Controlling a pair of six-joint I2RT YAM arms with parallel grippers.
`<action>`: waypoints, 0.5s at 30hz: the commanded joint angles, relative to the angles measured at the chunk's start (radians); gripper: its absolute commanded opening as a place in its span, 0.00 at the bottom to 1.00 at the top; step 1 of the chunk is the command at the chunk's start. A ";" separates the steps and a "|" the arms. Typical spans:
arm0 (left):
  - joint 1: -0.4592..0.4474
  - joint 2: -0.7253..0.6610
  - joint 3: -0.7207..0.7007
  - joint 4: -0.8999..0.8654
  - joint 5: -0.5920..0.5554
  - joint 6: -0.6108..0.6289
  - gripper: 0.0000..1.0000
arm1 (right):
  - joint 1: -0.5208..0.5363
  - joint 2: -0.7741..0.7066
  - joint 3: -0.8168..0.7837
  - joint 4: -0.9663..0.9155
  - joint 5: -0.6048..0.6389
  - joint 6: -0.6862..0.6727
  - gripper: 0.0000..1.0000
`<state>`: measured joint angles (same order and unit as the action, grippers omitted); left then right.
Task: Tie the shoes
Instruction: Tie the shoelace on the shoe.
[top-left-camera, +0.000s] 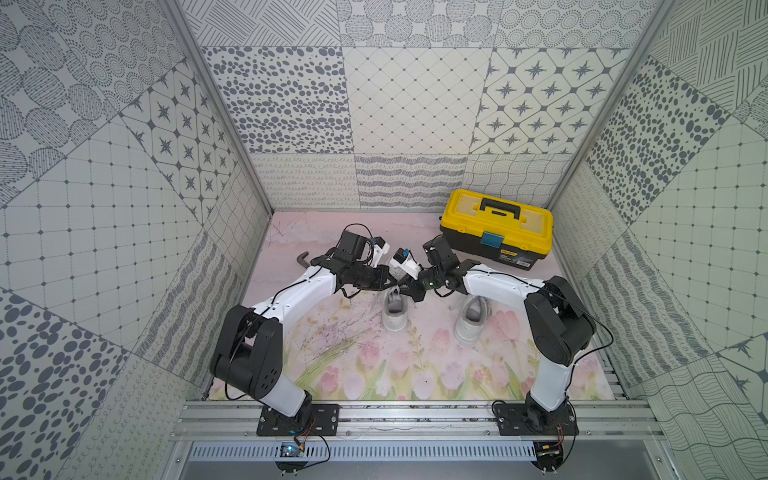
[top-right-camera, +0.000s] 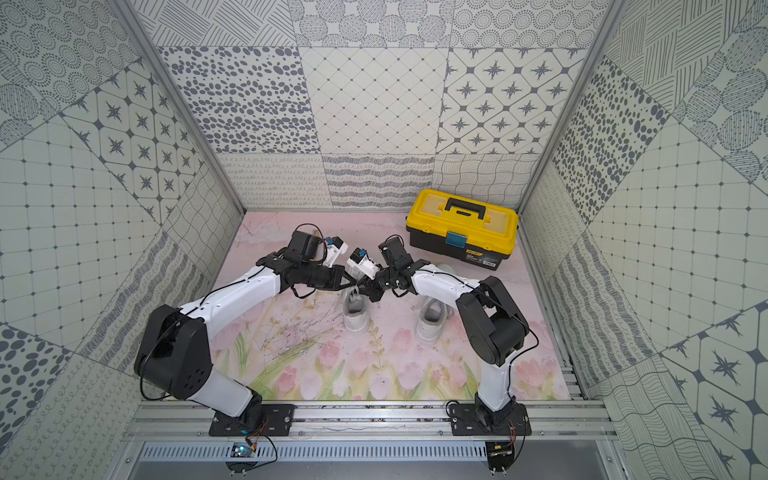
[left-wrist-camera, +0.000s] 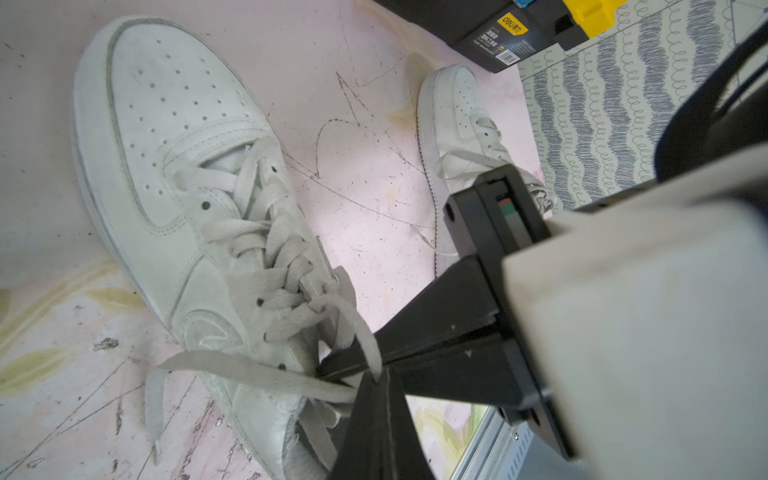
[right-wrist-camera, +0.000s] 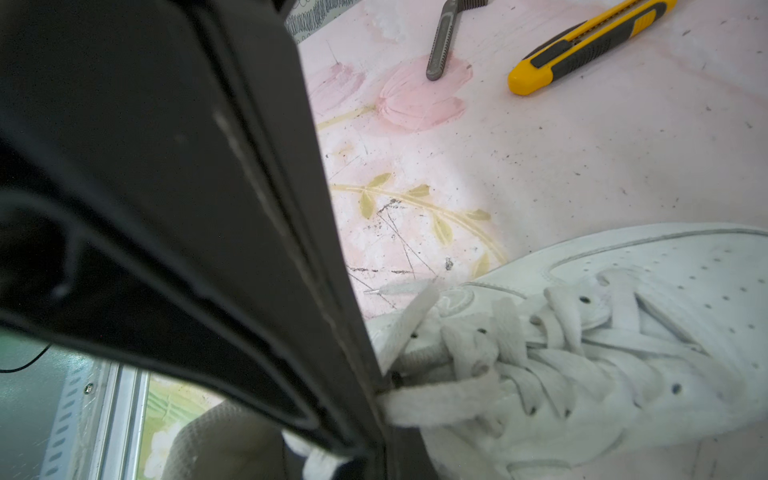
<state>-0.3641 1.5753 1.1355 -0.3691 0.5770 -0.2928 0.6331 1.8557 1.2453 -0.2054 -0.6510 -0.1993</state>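
White leather sneakers stand side by side on the flowered mat (top-left-camera: 374, 374), near the middle of the floor with the right-hand one's toe close to the yellow toolbox (top-left-camera: 496, 226) at the far right. Both arms meet over the left-hand shoe (top-left-camera: 394, 316). In the left wrist view the left gripper (left-wrist-camera: 376, 384) has its jaws closed on a strand of the pale grey laces (left-wrist-camera: 266, 374) just above the top eyelets. In the right wrist view the right gripper (right-wrist-camera: 380, 390) is likewise pinched shut on a strand at the same spot. The lacing is threaded up through the eyelets, but I see no knot or bow. One free end trails loose onto the mat, so I judge this shoe to be at the first crossing at most. The right-hand shoe (top-left-camera: 471, 320) sits untouched with slack, loose laces, so most of the tying is left.
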 joint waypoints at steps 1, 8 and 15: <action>-0.003 -0.017 -0.008 0.065 0.060 -0.014 0.00 | -0.011 0.040 0.034 0.007 0.042 0.012 0.00; -0.007 -0.015 -0.008 0.069 0.063 -0.017 0.00 | -0.015 0.058 0.059 -0.016 0.052 0.032 0.00; -0.018 0.029 -0.003 0.041 0.028 0.004 0.00 | -0.033 0.014 0.054 -0.023 0.042 0.053 0.00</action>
<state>-0.3717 1.5810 1.1286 -0.3397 0.5907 -0.3038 0.6228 1.8778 1.2827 -0.2691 -0.6556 -0.1596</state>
